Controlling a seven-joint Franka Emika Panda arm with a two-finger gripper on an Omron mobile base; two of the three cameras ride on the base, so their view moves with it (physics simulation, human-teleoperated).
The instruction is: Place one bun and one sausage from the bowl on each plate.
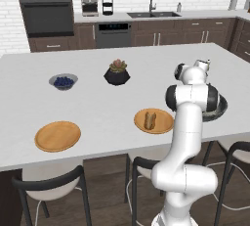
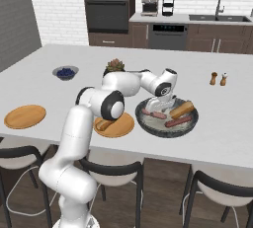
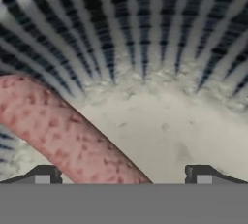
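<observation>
Sausage (image 3: 63, 131) is right under your gripper (image 3: 123, 174): in the hand view it runs from ten o'clock down to six, passing between the tips, which stand wide apart and grip nothing. It lies in the bowl (image 2: 190, 123), where your right base view shows a second sausage (image 2: 179, 121) and one bun (image 2: 182, 109), both slanting toward two o'clock. At the bowl's nine o'clock, the near plate (image 2: 126, 126) already carries a bun (image 2: 103, 124). The far plate (image 2: 24, 116) sits well apart at nine o'clock.
</observation>
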